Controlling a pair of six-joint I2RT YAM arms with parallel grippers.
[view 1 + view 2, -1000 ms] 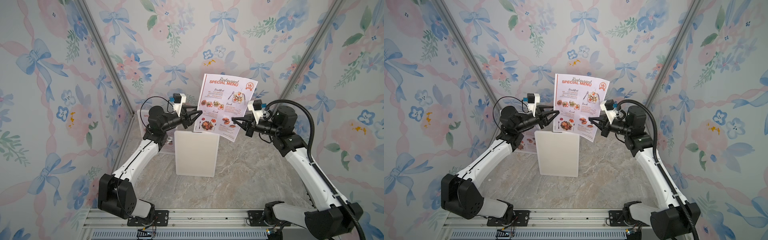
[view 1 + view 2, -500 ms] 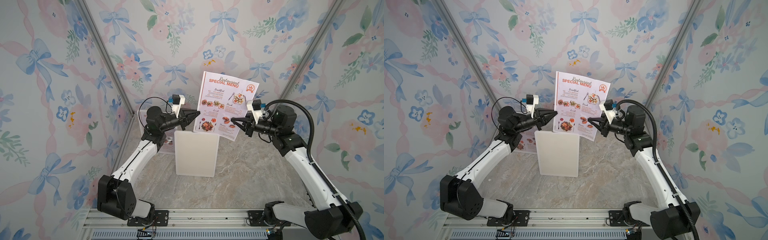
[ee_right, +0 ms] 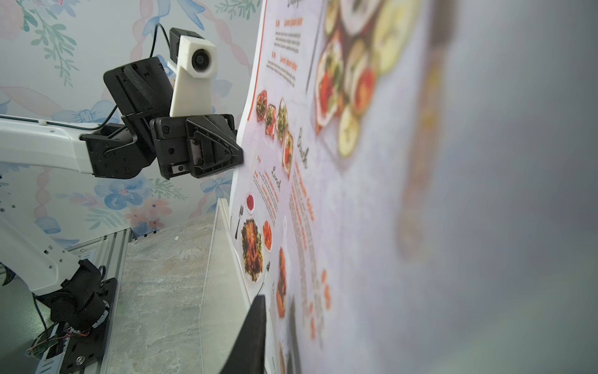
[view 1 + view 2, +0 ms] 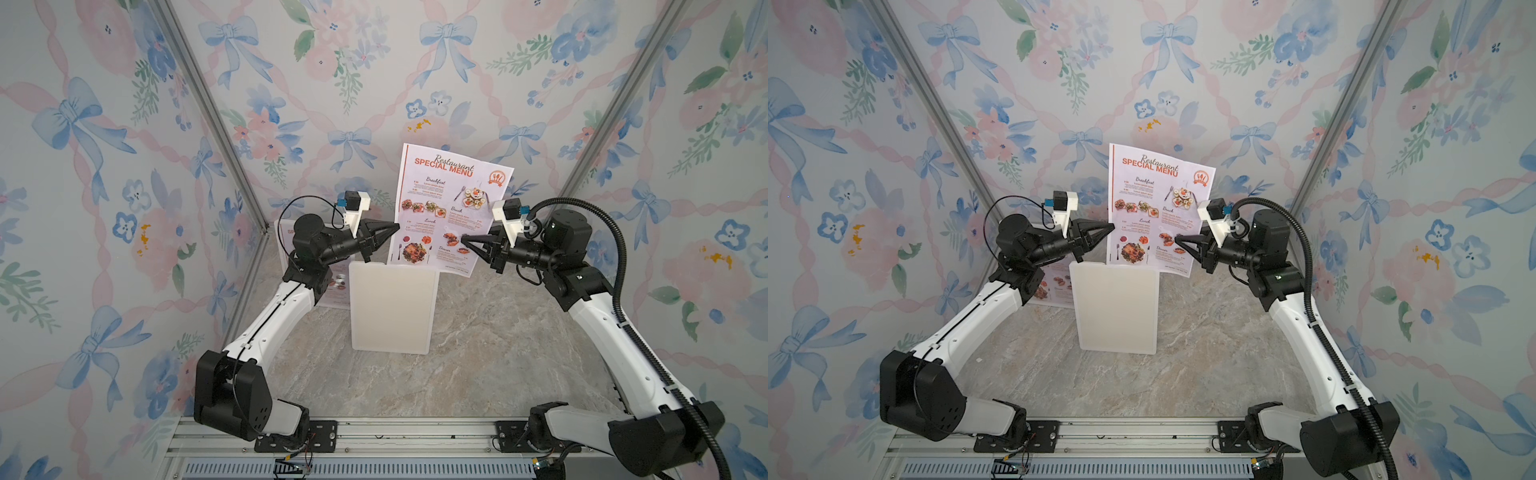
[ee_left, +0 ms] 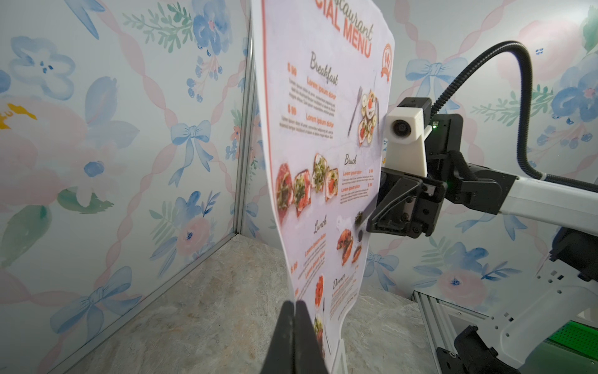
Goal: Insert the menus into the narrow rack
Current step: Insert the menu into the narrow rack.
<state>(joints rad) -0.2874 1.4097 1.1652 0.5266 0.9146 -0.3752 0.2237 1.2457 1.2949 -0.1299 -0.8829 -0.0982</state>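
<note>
1. Menus come to two here. The raised menu [image 4: 440, 208] stands upright at 12 o'clock of the white rack [image 4: 392, 307], between both arms.
2. Based at 7 o'clock of the rack, the left arm [image 4: 266, 328] slopes up and inward with its wrist level. The left gripper [image 4: 395, 227] meets the sheet's 9 o'clock edge. In the left wrist view its fingers [image 5: 284, 330] are pressed together on that edge.
3. Based at 5 o'clock, the right arm [image 4: 615, 332] mirrors it. The right gripper [image 4: 464, 238] sits low on the sheet's 3 o'clock edge. Its fingers lie either side of the paper, but I cannot tell whether they pinch it.
4. Under the rack lies the marble table [image 4: 478, 332]. The raised menu's 7 o'clock corner dips behind the rack's front panel, while its 5 o'clock corner shows past the rack's 3 o'clock side.
5. At 9 o'clock of the rack the second menu [image 4: 337, 291] leans by the wall, mostly hidden behind the left arm.
6. A second ago the left gripper's jaws stood open around the sheet's edge; now they are closed on it. The sheet and the right arm are about where they were.
</note>
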